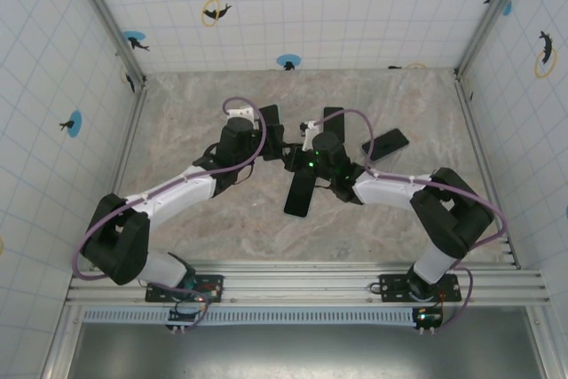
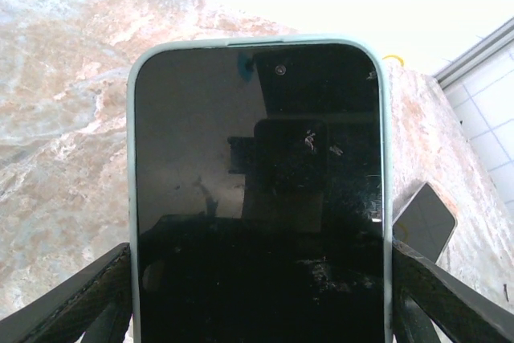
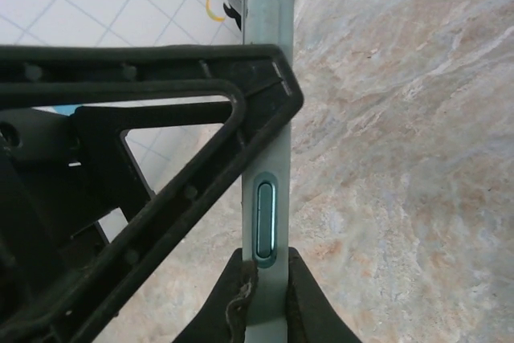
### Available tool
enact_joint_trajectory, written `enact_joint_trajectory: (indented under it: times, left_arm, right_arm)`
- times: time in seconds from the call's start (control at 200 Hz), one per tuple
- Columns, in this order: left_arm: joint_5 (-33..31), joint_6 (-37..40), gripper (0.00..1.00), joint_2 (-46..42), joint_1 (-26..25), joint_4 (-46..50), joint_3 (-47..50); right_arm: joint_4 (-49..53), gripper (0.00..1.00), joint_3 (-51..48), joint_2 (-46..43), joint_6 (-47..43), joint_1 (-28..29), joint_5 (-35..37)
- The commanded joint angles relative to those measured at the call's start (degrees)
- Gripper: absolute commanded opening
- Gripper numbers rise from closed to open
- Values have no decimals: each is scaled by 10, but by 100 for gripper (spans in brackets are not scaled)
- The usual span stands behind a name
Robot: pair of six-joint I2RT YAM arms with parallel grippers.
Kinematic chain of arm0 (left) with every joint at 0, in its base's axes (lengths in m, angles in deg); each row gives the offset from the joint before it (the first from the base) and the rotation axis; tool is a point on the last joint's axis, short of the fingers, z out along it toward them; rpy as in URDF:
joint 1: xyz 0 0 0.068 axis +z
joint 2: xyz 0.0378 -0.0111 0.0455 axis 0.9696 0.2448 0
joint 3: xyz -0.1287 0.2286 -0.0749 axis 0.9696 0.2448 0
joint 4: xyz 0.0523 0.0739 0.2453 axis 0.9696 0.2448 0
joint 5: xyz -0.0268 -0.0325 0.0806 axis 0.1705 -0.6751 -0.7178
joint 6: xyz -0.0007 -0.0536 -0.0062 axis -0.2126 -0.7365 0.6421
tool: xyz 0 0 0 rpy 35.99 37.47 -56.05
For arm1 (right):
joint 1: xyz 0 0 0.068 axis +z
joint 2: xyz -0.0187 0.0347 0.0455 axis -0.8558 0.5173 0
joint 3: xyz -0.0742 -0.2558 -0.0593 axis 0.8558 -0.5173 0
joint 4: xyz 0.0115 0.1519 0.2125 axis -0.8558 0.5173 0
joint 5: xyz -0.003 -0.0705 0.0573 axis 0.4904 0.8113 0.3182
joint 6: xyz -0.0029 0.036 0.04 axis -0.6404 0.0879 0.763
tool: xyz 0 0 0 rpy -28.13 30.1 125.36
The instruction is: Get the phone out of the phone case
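- No part of the separation is done, as far as the views show. The phone [image 2: 257,158] sits fully inside the pale green phone case [image 2: 132,198]. The rim runs unbroken round the top and both long sides of the dark screen, with no corner peeled back.
- The cased phone is held up off the bench [image 2: 56,118] with its screen toward the left wrist camera. Bench surface shows behind the phone case and to either side of it.
- The left gripper [image 2: 257,311] is spread wide, with one finger against each long side of the phone case at its near end. It clamps the case across its width.
- The right gripper [image 3: 265,307] is pressed almost together. Its fingertips [image 3: 233,299] pinch the phone case through its thickness, one on each flat face, just below the side button [image 3: 266,222].
- A black trussed finger [image 3: 120,62], by my reading the left gripper's, crosses in front of the phone case just above that button.
- This edge-on view does not show which fingertip lies on the screen side and which on the back.
- In my judgement the whole job is left. The rim must be worked off a corner or the phone pushed out from the back, and then the two drawn apart.
- A dark flat slab [image 2: 424,218] lies on the bench to the right of the phone case, apart from it. I cannot tell what it is.
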Motion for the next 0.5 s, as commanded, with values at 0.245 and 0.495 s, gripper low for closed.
enact_joint_trajectory:
  times: [0.245, 0.495]
  left_arm:
    - [110, -38, 98, -34, 43, -38, -1]
    - [276, -107, 97, 6, 121, -102, -24]
  right_arm:
    - [9, 0, 7, -36, 0, -24, 6]
    - [-35, 0, -25, -74, 63, -74, -93]
